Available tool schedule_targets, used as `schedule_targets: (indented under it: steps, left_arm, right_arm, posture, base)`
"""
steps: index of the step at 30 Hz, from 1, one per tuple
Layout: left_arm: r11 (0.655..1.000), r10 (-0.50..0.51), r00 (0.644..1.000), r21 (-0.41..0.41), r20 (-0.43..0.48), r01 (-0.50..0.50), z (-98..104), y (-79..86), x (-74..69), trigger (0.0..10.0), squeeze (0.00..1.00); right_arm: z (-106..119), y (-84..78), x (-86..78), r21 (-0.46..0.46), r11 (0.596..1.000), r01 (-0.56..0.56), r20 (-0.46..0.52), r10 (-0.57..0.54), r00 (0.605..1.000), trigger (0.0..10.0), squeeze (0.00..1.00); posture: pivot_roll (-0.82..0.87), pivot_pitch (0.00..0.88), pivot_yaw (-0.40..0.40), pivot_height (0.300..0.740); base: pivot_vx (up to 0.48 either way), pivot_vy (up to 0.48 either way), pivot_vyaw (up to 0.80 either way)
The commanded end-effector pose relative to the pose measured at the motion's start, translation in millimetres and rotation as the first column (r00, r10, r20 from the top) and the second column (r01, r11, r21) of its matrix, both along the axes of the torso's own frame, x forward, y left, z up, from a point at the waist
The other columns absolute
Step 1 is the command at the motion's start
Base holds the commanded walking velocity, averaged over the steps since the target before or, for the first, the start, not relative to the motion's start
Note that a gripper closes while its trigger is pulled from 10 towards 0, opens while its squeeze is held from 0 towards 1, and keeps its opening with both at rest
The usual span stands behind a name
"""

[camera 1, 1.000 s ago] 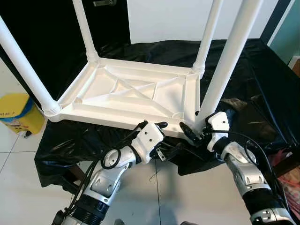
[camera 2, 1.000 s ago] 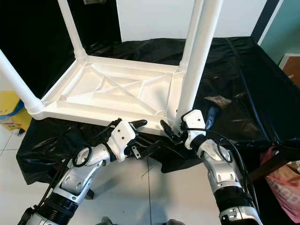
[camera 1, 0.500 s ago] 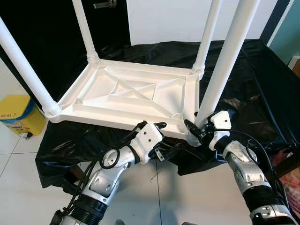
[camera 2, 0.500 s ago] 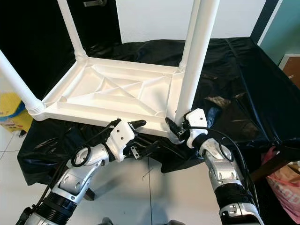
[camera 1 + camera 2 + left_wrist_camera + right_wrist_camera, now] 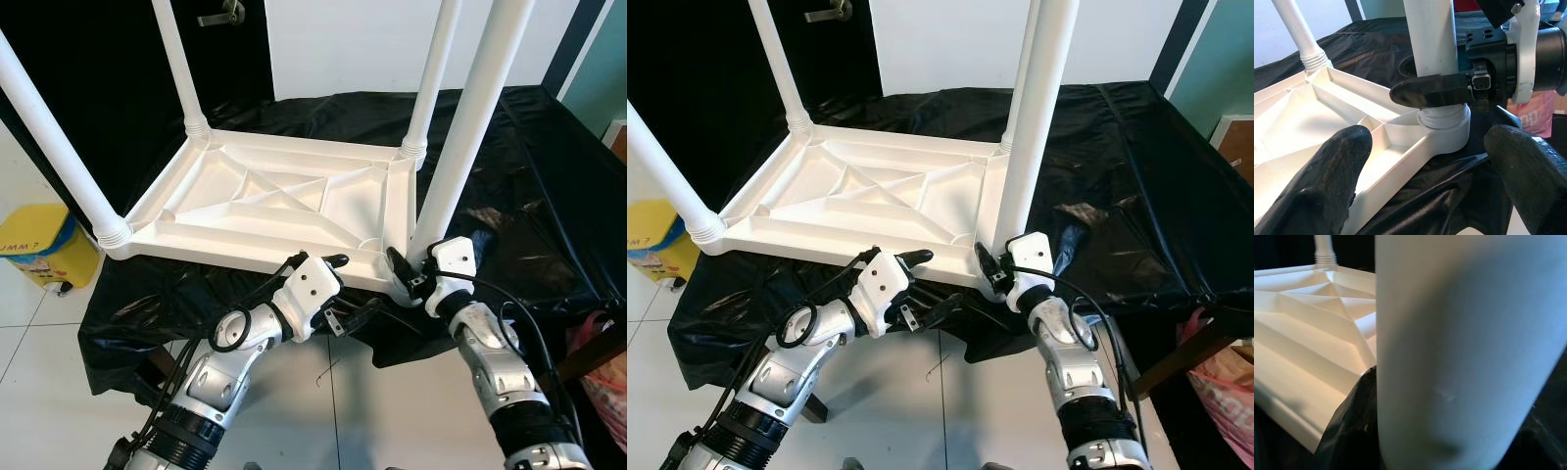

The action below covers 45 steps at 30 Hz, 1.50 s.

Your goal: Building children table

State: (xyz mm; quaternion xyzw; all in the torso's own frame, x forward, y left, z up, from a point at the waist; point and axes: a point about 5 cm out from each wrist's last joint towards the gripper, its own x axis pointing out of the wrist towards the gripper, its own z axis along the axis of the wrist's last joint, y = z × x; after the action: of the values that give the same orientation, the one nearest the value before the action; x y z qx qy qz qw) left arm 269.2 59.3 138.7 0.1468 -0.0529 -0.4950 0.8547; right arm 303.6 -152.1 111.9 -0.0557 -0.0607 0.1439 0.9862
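Squarely, right pincer (image 5: 404,277) around table leg (image 5: 462,147)

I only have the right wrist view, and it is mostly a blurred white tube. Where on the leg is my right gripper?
Observer: The right gripper sits at the very bottom of the white plastic table leg, one black finger lying across it just above the ribbed collar.
Operator: Is that leg in its socket?
Observer: Yes, it stands in the near right corner of the upside-down white plastic tabletop, leaning slightly.
Operator: And the left gripper?
Observer: The left gripper is open, with one finger over and one out in front of the tabletop's near edge, beside that corner.
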Motion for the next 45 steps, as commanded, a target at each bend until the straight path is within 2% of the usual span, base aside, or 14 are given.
schedule_targets:
  steps: [1, 10, 11, 14, 18, 22, 32, 34, 35, 43, 45]
  left_arm:
    - [1.000, -0.017, 1.000, 0.019, -0.007, 0.017, -1.1, -0.7, -1.4, 10.0, 0.00]
    - [1.000, -0.011, 1.000, 0.018, -0.001, 0.011, 0.3, -0.2, 0.3, 10.0, 0.00]
    - [1.000, -0.009, 1.000, 0.019, 0.003, 0.009, 0.9, 0.1, 1.2, 10.0, 0.00]
    - [1.000, -0.007, 1.000, 0.018, 0.006, 0.007, 1.8, 0.1, 2.2, 10.0, 0.00]
    - [1.000, -0.006, 1.000, 0.018, 0.007, 0.006, 2.2, 0.1, 2.5, 10.0, 0.00]
    - [1.000, -0.003, 1.000, 0.017, 0.010, 0.003, 2.8, 0.9, 3.1, 10.0, 0.00]
    - [1.000, 0.005, 1.000, 0.016, 0.016, -0.005, 4.2, 2.2, 4.6, 10.0, 0.00]
    - [1.000, 0.005, 1.000, 0.016, 0.017, -0.005, 4.4, 2.3, 4.6, 10.0, 0.00]
    - [1.000, 0.006, 1.000, 0.016, 0.018, -0.006, 4.8, 2.4, 4.8, 10.0, 0.00]
    - [1.000, 0.007, 1.000, 0.017, 0.017, -0.007, 4.9, 2.8, 4.4, 10.0, 0.00]
    - [1.000, 0.006, 1.000, 0.016, 0.016, -0.007, 4.9, 2.8, 4.2, 10.0, 0.00]
  right_arm:
    - [-19.8, -1.9, -5.3, -0.033, 0.998, 0.059, -0.092, -0.062, 0.994, 10.0, 0.00]
    - [-23.7, 4.1, -7.9, 0.000, 0.970, 0.244, -0.106, -0.243, 0.964, 10.0, 0.00]
    - [-25.1, 8.5, -8.8, 0.010, 0.957, 0.288, -0.113, -0.286, 0.952, 10.0, 0.00]
    - [-24.8, 14.6, -9.4, 0.024, 0.947, 0.320, -0.114, -0.315, 0.942, 10.0, 0.00]
    - [-24.2, 19.0, -9.9, 0.032, 0.943, 0.330, -0.117, -0.324, 0.939, 10.0, 0.00]
    - [-21.0, 30.9, -10.4, 0.054, 0.952, 0.303, -0.115, -0.295, 0.949, 10.0, 0.00]
    - [-17.3, 31.2, -9.4, 0.055, 0.948, 0.313, -0.099, -0.307, 0.947, 10.0, 0.00]
    - [-16.5, 31.1, -9.5, 0.054, 0.947, 0.316, -0.095, -0.310, 0.946, 10.0, 0.03]
    - [-15.2, 29.9, -9.5, 0.055, 0.948, 0.313, -0.087, -0.308, 0.947, 10.0, 1.00]
    - [-10.3, 21.3, -13.1, 0.046, 0.965, 0.259, -0.042, -0.257, 0.966, 10.0, 1.00]
    - [-9.5, 15.2, -15.8, 0.052, 0.979, 0.198, -0.027, -0.197, 0.980, 10.0, 1.00]
  posture:
    - [-0.02, 0.027, 0.006, 0.740]
    - [-0.01, 0.021, 0.001, 0.740]
    - [-0.01, 0.019, 0.001, 0.740]
    - [-0.01, 0.017, 0.000, 0.740]
    - [-0.01, 0.016, -0.001, 0.740]
    - [-0.01, 0.016, 0.000, 0.740]
    - [-0.01, 0.019, 0.002, 0.740]
    - [-0.01, 0.020, 0.002, 0.740]
    - [-0.01, 0.022, 0.003, 0.740]
    - [-0.01, 0.031, 0.007, 0.740]
    - [-0.01, 0.036, 0.008, 0.740]
  base:
    - [0.000, 0.000, 0.00]
    - [0.000, 0.000, 0.00]
    - [0.000, 0.000, 0.00]
    - [0.000, 0.000, 0.00]
    - [0.000, 0.000, 0.00]
    - [0.000, 0.000, 0.00]
    - [0.000, 0.000, 0.00]
    - [0.000, 0.000, 0.00]
    - [0.000, 0.000, 0.00]
    - [0.000, 0.000, 0.00]
    - [0.000, 0.000, 0.00]
